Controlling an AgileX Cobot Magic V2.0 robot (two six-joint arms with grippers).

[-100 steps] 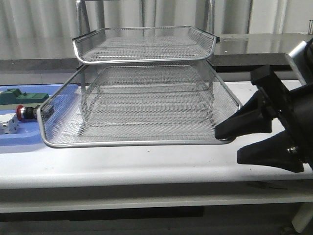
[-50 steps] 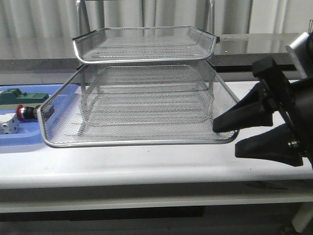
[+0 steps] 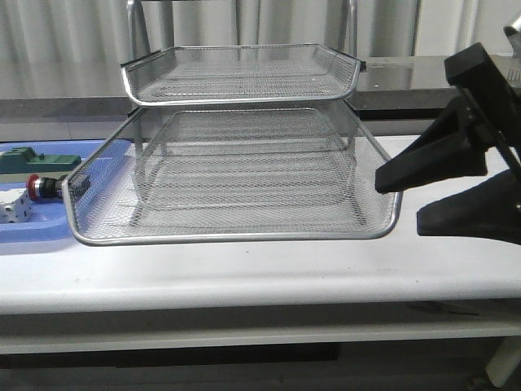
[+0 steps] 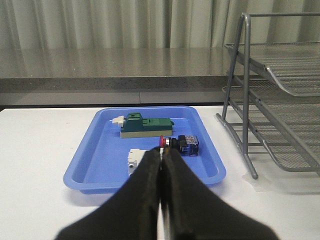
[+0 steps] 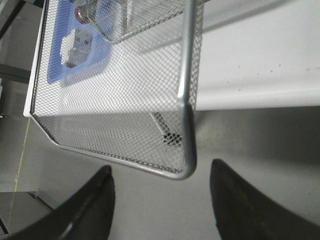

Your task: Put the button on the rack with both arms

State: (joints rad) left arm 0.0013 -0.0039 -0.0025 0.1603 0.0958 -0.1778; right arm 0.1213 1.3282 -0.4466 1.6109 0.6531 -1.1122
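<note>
Button (image 4: 176, 143) in blue tray (image 4: 90, 165), just beyond pressed-together left claw (image 4: 161, 165), seemingly untouched; right claw (image 5: 160, 200) part open.

At the left edge of the front view, the rack (image 3: 236, 175) overlaps just one end of the button (image 3: 39, 186); the right gripper (image 3: 411, 195) runs off right.

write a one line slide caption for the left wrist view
Shut left pincer aimed at the red-headed button lying in the blue tray, wire rack alongside.

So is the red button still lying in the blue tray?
Yes. The button lies inside the blue tray, beside a green block, untouched.
</note>
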